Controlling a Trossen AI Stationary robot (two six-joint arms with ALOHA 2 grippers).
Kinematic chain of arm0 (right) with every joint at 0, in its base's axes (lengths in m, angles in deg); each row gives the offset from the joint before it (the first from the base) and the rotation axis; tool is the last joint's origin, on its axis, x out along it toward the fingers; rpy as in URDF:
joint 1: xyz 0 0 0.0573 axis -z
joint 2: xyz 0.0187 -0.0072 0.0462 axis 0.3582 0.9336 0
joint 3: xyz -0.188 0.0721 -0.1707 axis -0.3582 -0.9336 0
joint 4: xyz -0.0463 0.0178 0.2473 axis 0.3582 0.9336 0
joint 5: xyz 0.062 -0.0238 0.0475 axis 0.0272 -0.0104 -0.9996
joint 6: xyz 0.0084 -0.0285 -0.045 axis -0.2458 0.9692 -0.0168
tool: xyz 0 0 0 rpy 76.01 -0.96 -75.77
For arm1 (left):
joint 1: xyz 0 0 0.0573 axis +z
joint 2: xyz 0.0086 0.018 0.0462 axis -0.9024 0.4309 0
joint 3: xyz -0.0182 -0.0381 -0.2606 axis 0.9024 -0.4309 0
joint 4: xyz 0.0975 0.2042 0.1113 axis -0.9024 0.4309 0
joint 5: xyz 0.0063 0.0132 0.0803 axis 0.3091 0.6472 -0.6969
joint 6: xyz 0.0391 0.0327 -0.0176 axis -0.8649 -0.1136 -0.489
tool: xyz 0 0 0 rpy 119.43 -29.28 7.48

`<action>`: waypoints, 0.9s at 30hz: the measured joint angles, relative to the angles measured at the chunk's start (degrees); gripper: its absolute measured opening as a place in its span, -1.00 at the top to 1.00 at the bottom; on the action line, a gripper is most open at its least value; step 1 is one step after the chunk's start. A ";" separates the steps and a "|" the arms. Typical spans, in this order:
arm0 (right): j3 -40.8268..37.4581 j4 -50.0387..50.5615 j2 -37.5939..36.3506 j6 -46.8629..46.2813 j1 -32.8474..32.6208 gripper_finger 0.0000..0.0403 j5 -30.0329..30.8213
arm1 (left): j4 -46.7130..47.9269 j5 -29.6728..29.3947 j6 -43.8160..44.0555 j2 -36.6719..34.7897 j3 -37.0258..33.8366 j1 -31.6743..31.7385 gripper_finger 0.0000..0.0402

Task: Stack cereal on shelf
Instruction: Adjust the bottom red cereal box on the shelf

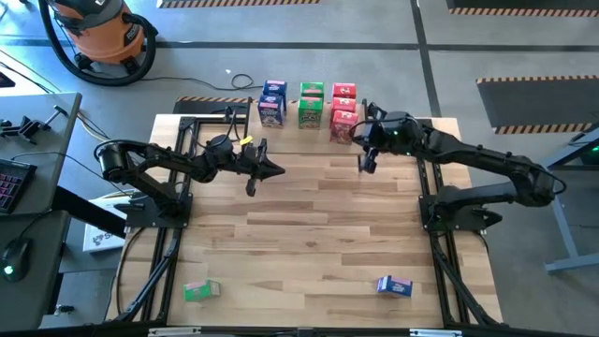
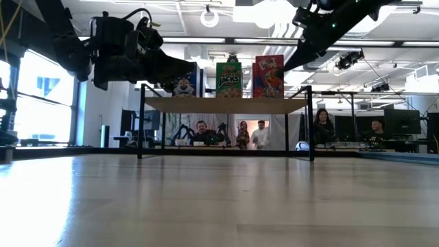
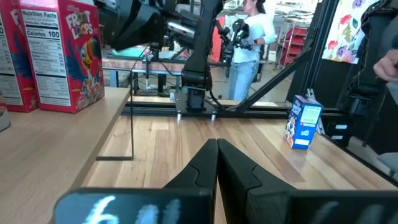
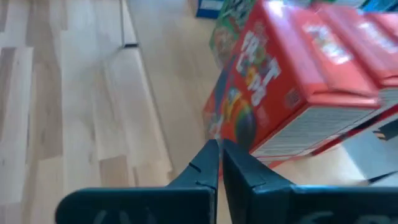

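Cereal mostly shelved, both arms empty

Counter (image 1: 318, 225) carries shelf (image 1: 290, 126) at far edge, holding blue, green, red cereal boxes (image 1: 309, 103). Loose green box (image 1: 200, 290) and blue box (image 1: 394, 285) lie near front. Left gripper (image 1: 251, 184) mid-counter, fingers closed, empty. Right gripper (image 1: 362, 165) beside red boxes, fingers closed, empty.

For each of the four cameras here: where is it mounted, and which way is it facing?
High: overhead, facing down; both arms, shelf, blue box.
Low: tabletop height, facing the shelf; arms enter from above.
Left wrist: past the shut left end effector across the table.
Right wrist: shut right end effector beside red boxes.
Shared: red boxes, all views.
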 joint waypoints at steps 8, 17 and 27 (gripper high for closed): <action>0.25 -1.29 2.27 -1.23 2.00 1.00 0.87 | 0.02 -0.10 -0.03 0.00 0.00 0.00 1.00; 0.23 -1.62 1.19 -0.39 2.19 1.00 0.27 | 0.09 -0.10 -0.03 0.00 0.00 0.04 1.00; 0.23 -1.19 0.83 -0.50 2.71 1.00 0.10 | 0.49 -0.10 2.82 0.00 0.87 0.09 1.00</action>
